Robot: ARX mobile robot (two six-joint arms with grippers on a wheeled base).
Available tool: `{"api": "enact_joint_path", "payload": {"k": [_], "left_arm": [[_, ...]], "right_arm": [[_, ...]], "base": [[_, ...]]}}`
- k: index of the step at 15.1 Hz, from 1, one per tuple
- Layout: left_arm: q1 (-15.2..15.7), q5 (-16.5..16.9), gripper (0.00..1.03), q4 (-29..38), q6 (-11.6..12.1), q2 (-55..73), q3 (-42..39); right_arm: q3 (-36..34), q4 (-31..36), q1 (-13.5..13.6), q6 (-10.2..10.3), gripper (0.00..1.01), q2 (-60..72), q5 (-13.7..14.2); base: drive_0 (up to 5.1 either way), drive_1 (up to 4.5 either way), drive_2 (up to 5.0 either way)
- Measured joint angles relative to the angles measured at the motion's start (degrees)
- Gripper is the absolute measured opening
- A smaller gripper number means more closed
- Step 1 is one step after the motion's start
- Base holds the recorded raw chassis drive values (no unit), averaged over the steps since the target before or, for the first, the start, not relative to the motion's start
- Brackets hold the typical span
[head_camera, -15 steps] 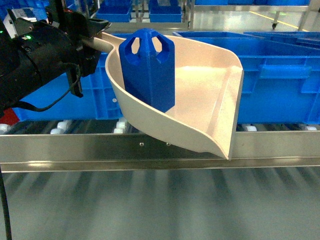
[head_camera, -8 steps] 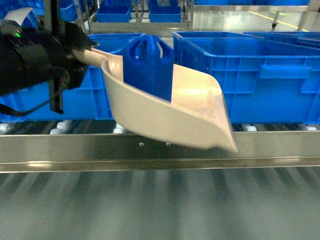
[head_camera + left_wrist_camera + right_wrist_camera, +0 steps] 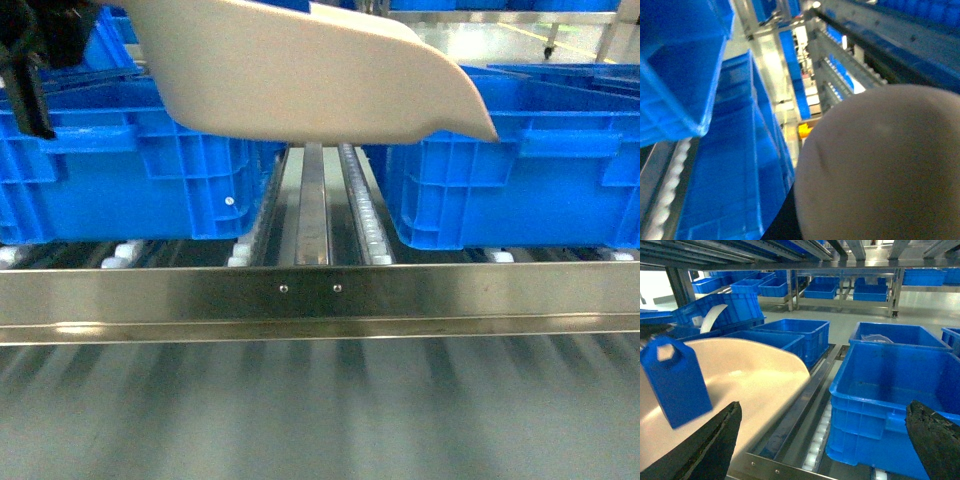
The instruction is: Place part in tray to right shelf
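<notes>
We see the tray (image 3: 330,75) held high over the shelf (image 3: 320,295), between two blue crates (image 3: 130,170); the left gripper's grasp lies out of view, so we cannot tell its jaw state. The part (image 3: 675,382) stands upright inside the tray. Right gripper (image 3: 825,440) spread wide, empty. We judge the part light, rigid, smooth plastic, prone to sliding; grip it across the flat sides below the peak.

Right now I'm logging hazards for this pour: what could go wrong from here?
1. The small bright-blue jerrycan-shaped part sits loose in the raised beige-pink scoop tray; it may slide out early.
2. It could fall into the roller gap of the steel shelf, between the left blue crate and right blue crate.
</notes>
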Motion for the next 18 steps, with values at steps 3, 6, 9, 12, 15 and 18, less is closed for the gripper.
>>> {"api": "enact_joint_path", "payload": {"k": [3, 6, 9, 12, 15, 18], "left_arm": [[6.03, -2.78, 0.13, -5.42, 0.46, -3.48, 2.69], [11.5, -6.62, 0.13, -11.76, 3.32, 0.87, 11.8], [15.08, -12.92, 0.13, -15.82, 9.94, 10.62, 26.77], [18.38, -21.03, 0.13, -25.35, 17.33, 22.05, 46.64], [19.3, -25.46, 0.13, -31.65, 24.72, 29.2, 59.08], [17.99, -23.87, 0.13, -32.0, 27.71, 29.88, 59.32]], "right_arm": [[0.0, 0.02, 0.0, 0.0, 0.98, 0.0, 0.0], [0.0, 0.02, 0.0, 0.0, 0.98, 0.0, 0.0], [0.0, 0.02, 0.0, 0.0, 0.98, 0.0, 0.0], [0.0, 0.0, 0.0, 0.0, 0.98, 0.0, 0.0], [0.0, -0.02, 0.0, 0.0, 0.98, 0.0, 0.0], [0.0, 0.0, 0.0, 0.0, 0.98, 0.0, 0.0]], "base": [[0.0, 0.0, 0.0], [0.0, 0.0, 0.0], [0.0, 0.0, 0.0], [0.0, 0.0, 0.0], [0.0, 0.0, 0.0], [0.0, 0.0, 0.0]]}}
